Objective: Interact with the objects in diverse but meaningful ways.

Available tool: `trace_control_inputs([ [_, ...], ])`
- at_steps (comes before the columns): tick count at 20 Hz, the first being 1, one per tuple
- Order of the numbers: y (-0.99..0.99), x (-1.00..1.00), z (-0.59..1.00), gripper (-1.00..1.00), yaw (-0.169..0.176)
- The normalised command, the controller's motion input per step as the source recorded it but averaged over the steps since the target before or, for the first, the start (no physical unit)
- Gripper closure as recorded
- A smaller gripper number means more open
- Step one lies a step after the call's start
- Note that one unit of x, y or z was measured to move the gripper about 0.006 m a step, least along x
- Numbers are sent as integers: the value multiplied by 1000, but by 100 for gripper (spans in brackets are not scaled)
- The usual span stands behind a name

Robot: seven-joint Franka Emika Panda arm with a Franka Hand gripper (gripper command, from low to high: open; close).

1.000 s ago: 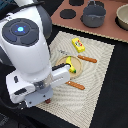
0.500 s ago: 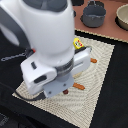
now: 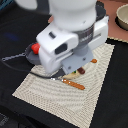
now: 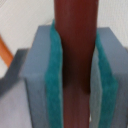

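In the wrist view my gripper (image 4: 75, 80) is shut on a brown sausage stick (image 4: 75, 45), which stands upright between the teal pads (image 4: 52, 90). In the exterior view the blurred white arm (image 3: 72, 35) hangs low over the woven mat (image 3: 60, 100), and the stick's dark end (image 3: 81, 71) shows just under it. A red tomato (image 3: 35, 48) sits in a dark long-handled pan (image 3: 15, 57) at the exterior view's left of the arm. The arm hides whatever lies beneath it.
An orange-handled knife (image 3: 75, 85) lies on the mat in front of the arm, and an orange handle tip (image 3: 93, 60) shows at its right. A round bowl (image 3: 122, 17) stands at the far right. Black table surrounds the mat.
The arm has swung from the exterior view's left to over the middle of the mat and now covers the plate and the yellow items seen earlier.
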Motion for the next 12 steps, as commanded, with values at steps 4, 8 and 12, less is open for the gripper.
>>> trace_control_inputs([
  [4, 985, 62, 220, 100, 0],
  [8, 984, 14, 147, 100, 0],
  [12, 979, 0, 150, 100, 0],
])
